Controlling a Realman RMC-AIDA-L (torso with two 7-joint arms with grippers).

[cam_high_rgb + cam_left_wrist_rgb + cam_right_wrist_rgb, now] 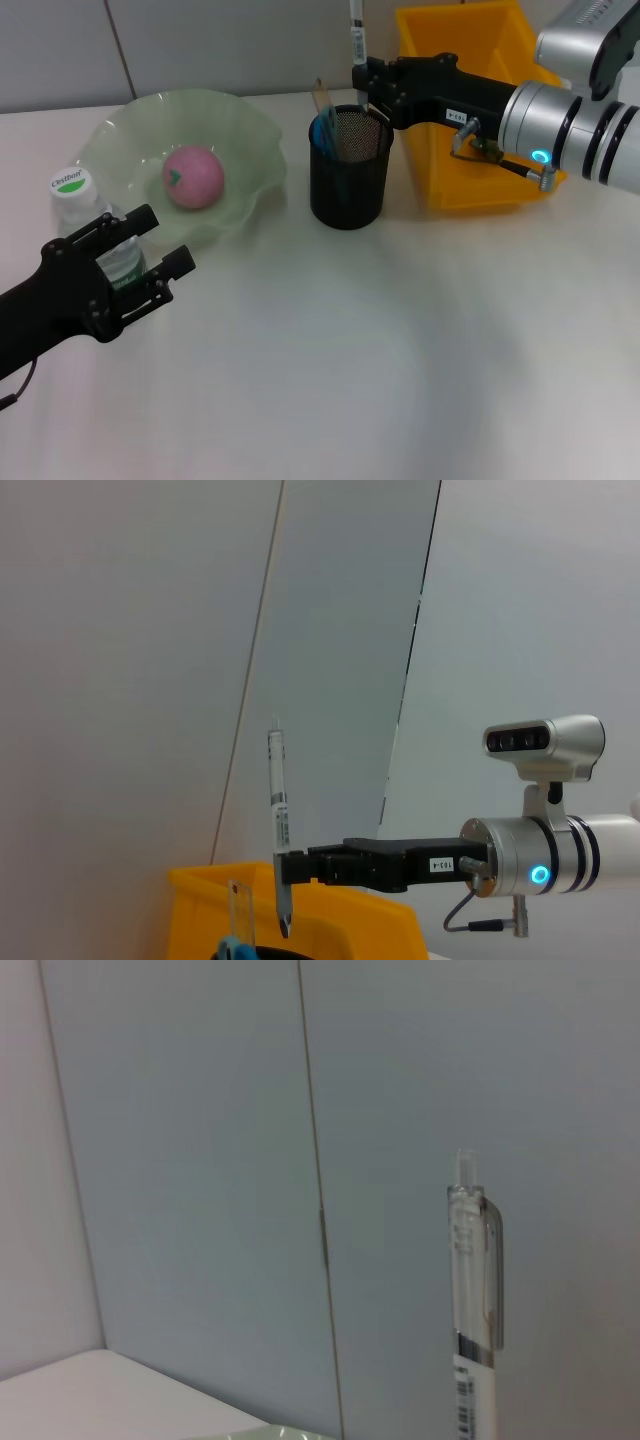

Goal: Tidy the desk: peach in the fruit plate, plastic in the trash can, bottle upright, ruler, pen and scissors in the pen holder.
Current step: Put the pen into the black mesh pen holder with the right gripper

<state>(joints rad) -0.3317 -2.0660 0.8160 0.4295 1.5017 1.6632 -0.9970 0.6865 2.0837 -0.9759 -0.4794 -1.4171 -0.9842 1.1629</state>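
Head view showed us a clear-barrelled pen (356,38) held upright over the black mesh pen holder (348,170) near the desk's (400,350) far edge, tip pointing down at its rim. Our right gripper (366,82) reached in level from the right, fingers closed on the pen's lower barrel. Our left gripper (150,245), fingers spread, sat by the upright bottle (85,215) near the left edge.

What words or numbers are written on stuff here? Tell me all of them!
Bottle cap: "Cestbon".
Bottle label: too hidden and small to read.
White tag on the right gripper: small print ending in "3-4", the start too small to read for sure.
Pen: barcode sticker, no readable number.
Nothing else carries writing.
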